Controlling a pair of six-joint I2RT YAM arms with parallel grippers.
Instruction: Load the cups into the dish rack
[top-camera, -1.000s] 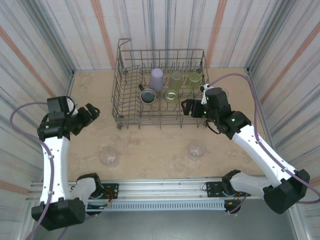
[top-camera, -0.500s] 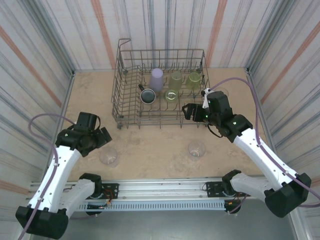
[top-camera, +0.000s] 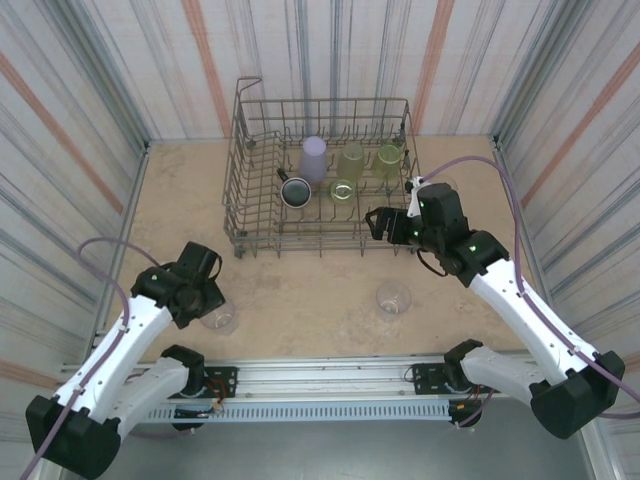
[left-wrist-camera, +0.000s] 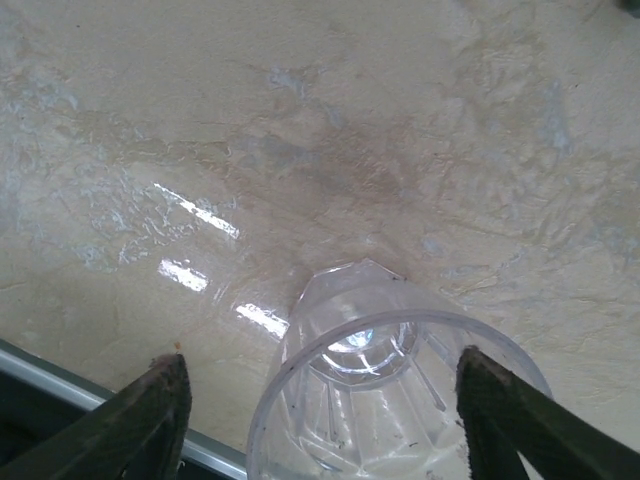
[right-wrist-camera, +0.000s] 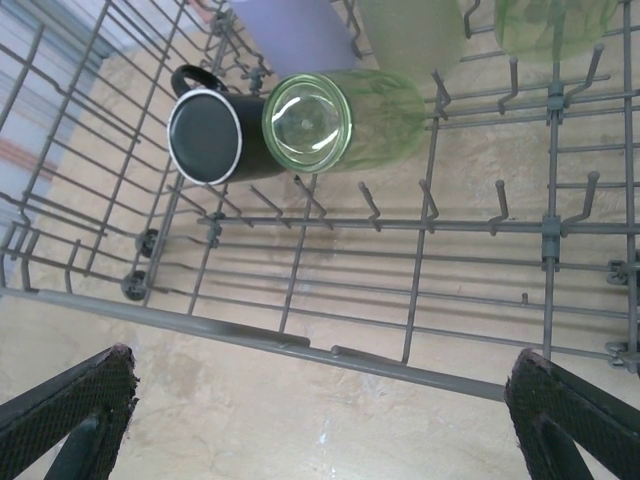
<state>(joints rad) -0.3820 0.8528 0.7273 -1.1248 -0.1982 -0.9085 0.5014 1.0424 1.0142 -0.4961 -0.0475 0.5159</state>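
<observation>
1. Striped, corrugated walls (top-camera: 70, 120) box in a beige, mottled table (top-camera: 300, 285) on 3 sides. A metal rail (top-camera: 330, 372) runs along its near edge.
2. The rack (top-camera: 238, 190) is grey wire with rows of upright tines and a raised loop at its far left corner. It stands at the far middle of the table, close to the back wall, with bare table to its left, to its right and in front.
3. In the rack's far row we see a lavender cup (top-camera: 314, 158) and 2 translucent green cups (top-camera: 352, 160). A 3rd green cup (right-wrist-camera: 345, 118) lies on its side in front of them. A black mug (right-wrist-camera: 205, 138) with a pale rim lies just beside it.
4. 2 clear cups stand on the open table in front of the rack. The left cup (top-camera: 218, 316) is near the rail, and the right cup (top-camera: 394, 298) is well apart from it.
5. The left gripper (top-camera: 205, 298) is low at the left cup. In the left wrist view its dark fingers (left-wrist-camera: 150, 420) are spread to either side of the faceted, ribbed cup. We see a gap at the left finger, but we cannot tell whether the right one touches.
6. The right gripper (top-camera: 378, 222) hovers at the rack's near right edge. Its jaws are wide apart with nothing between them.
</observation>
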